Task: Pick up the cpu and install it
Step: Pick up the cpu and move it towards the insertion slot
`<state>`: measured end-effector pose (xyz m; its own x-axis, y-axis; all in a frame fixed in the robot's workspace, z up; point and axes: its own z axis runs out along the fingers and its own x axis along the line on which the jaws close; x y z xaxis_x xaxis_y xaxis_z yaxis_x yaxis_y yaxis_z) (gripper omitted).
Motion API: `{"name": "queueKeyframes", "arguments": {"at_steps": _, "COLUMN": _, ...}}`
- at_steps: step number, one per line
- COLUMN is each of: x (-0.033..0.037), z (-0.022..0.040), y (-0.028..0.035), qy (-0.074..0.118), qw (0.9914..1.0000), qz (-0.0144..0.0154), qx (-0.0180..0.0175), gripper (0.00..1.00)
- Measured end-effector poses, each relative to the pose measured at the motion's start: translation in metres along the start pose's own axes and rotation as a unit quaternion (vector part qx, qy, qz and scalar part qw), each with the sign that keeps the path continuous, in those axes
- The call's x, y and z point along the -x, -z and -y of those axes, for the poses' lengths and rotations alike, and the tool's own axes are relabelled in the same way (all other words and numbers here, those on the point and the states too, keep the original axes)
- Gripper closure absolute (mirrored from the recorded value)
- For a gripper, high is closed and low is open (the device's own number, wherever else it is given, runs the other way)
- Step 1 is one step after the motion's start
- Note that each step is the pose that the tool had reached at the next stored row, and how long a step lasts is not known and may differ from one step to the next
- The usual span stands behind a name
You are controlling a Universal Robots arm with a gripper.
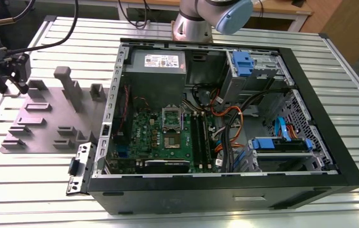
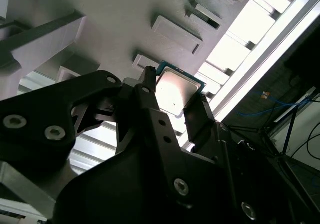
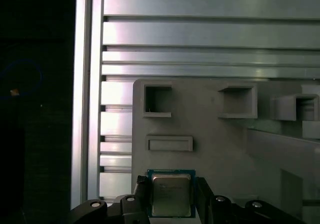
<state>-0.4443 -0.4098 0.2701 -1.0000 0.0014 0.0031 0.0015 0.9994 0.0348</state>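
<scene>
The cpu (image 3: pixel 170 195) is a small square chip with a pale metal top and a green rim. It lies between the two black fingers of my gripper (image 3: pixel 171 186), which touch its opposite edges. In the second wrist view the cpu (image 2: pixel 176 90) sits the same way in the gripper (image 2: pixel 175 98), just over the grey fixture plate (image 2: pixel 115 29). In the exterior view the gripper (image 1: pixel 18 78) hangs over the far corner of that plate (image 1: pixel 46 128), at the exterior view's left, well away from the open computer case (image 1: pixel 306 95).
Inside the case lies the green motherboard (image 1: pixel 160 142) with its socket (image 1: pixel 172 140) and a raised metal bracket (image 1: pixel 171 115). Cables and blue drive holders (image 1: pixel 281 142) fill the case's right half. Grey upright blocks (image 1: pixel 69 85) stand on the plate. A slatted metal table (image 1: pixel 33 185) carries everything.
</scene>
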Motion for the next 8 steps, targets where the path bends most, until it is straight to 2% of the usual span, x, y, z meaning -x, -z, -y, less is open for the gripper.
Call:
{"name": "queueKeyframes", "arguments": {"at_steps": 5, "x": 0.0, "z": 0.0, "y": 0.0011, "qy": 0.0, "qw": 1.0, "qz": -0.0002, "qx": -0.0001, "gripper": 0.53}}
{"name": "queueKeyframes", "arguments": {"at_steps": 8, "x": 0.0, "z": -0.0002, "y": 0.0058, "qy": 0.0, "qw": 1.0, "qz": -0.0001, "qx": -0.0002, "gripper": 0.53}}
